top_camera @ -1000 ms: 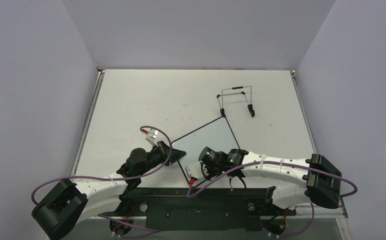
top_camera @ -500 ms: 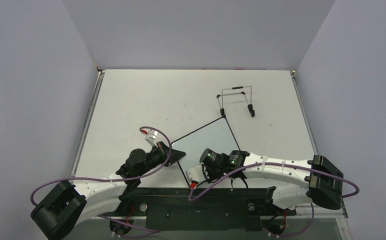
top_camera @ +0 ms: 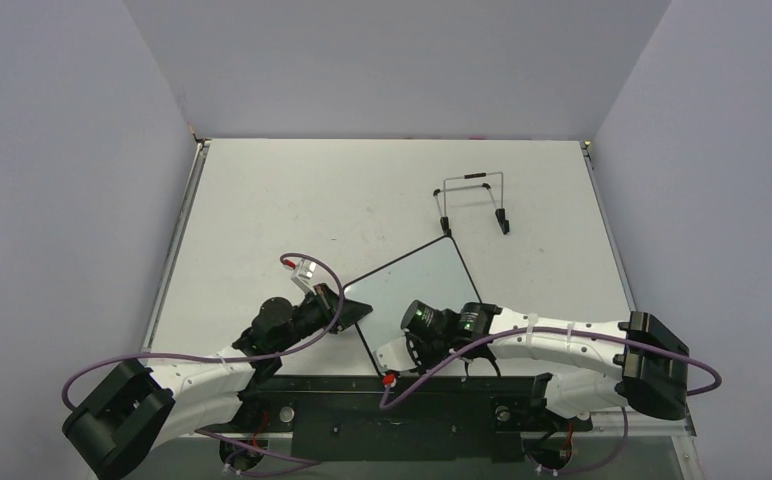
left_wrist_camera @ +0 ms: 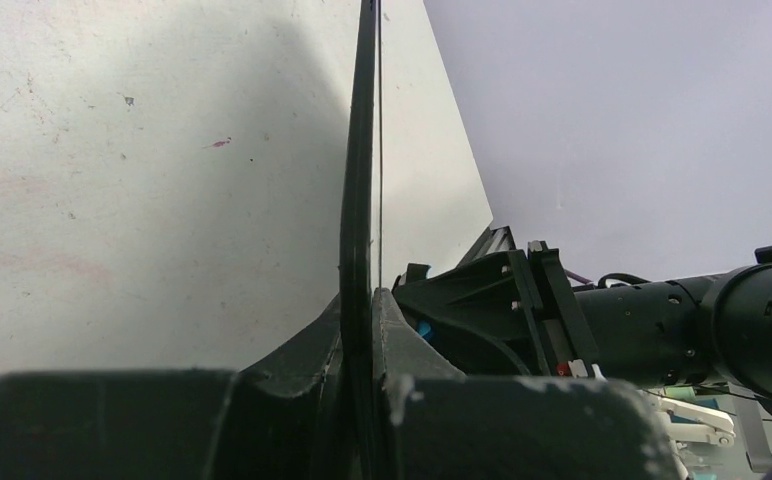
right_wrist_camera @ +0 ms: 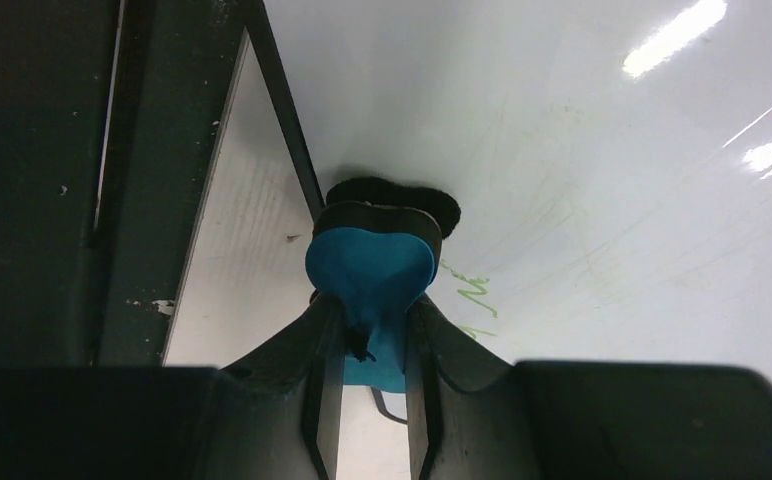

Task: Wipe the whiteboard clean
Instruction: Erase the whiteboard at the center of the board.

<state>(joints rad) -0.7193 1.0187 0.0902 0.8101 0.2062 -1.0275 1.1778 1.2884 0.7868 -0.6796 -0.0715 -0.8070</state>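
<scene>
The whiteboard (top_camera: 412, 275), white with a thin black frame, lies tilted in the middle of the table. My left gripper (top_camera: 347, 308) is shut on its left edge; the left wrist view shows the frame (left_wrist_camera: 359, 200) edge-on between the jaws. My right gripper (top_camera: 402, 345) is shut on a small blue-black eraser (right_wrist_camera: 370, 275), whose black felt presses on the board (right_wrist_camera: 562, 150) near its near-right frame edge. Faint green handwriting (right_wrist_camera: 472, 292) shows just right of the eraser.
A wire stand (top_camera: 474, 200) with black feet sits on the table behind the board at the right. The dark mounting rail (top_camera: 402, 405) runs along the near edge. Grey walls enclose the table on three sides.
My right gripper with the eraser has slid a little toward the near edge of the board. The left gripper and the board have stayed put.
</scene>
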